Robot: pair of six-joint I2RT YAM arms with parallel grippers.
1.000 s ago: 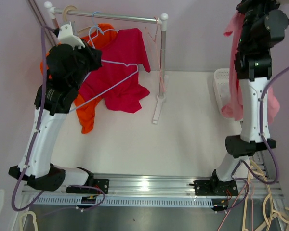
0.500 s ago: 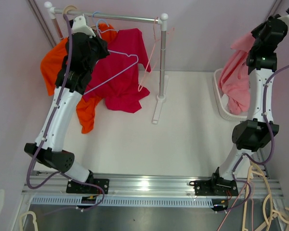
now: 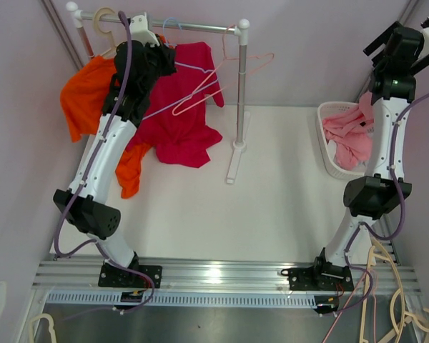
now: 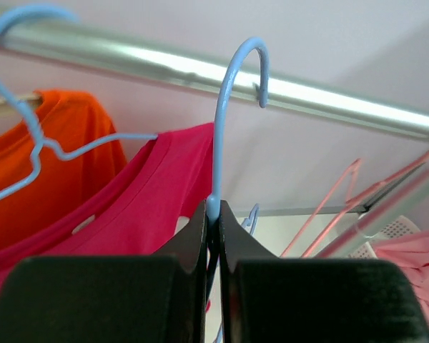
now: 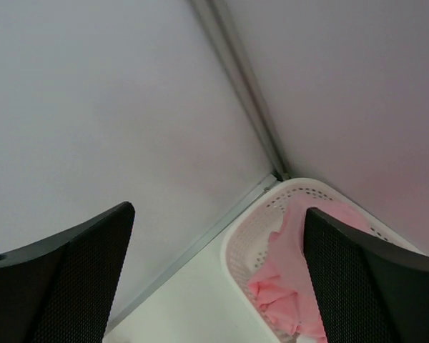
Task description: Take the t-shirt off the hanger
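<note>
The pink t-shirt (image 3: 347, 139) is seen heaped in the white basket (image 3: 323, 114), well to the right of the rail (image 3: 171, 26). The right arm is raised steeply over the basket, close to the corner walls, and the right gripper (image 5: 214, 211) is spread wide with nothing held. The left arm is stretched up to the rail, where the blue hanger (image 4: 225, 121) is pinched at its neck by the left gripper (image 4: 213, 214).
</note>
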